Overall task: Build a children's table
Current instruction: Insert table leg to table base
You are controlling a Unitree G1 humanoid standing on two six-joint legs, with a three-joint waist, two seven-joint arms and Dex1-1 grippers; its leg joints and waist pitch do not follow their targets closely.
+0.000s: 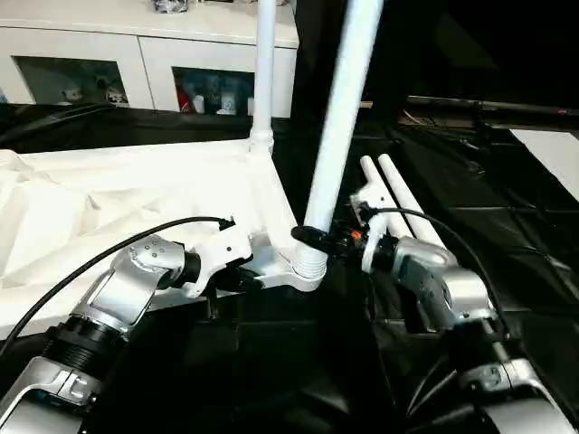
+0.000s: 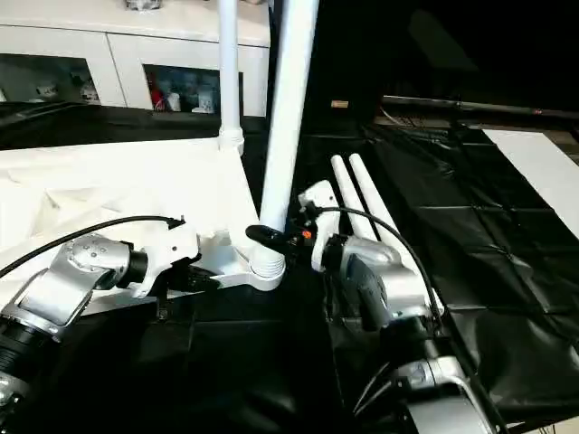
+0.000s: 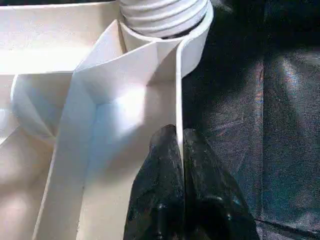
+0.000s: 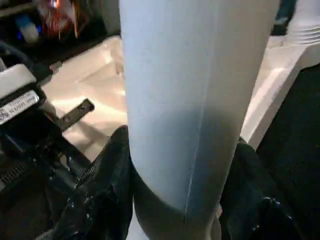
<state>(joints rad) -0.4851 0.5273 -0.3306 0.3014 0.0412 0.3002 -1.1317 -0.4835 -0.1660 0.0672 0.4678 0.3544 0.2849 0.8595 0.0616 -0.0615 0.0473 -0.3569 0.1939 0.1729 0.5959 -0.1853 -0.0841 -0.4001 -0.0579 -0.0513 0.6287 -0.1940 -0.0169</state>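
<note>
Right gripper [image 1: 318, 242] grasps the leg [image 1: 339, 127] just above the near corner socket [image 1: 308, 269] of the upturned tabletop [image 1: 109, 217]. Left gripper [image 3: 178, 165], clenched on the rim wall [image 3: 177, 90], should brace firmly. Fingers [image 4: 107, 195] flank the tube; I'd twist squarely.

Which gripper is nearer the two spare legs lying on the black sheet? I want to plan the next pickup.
Right. The right gripper, clamped round the leg in the near corner socket, sits just beside the spare legs. The left gripper pinches the tabletop's edge wall, left of that socket.
</note>
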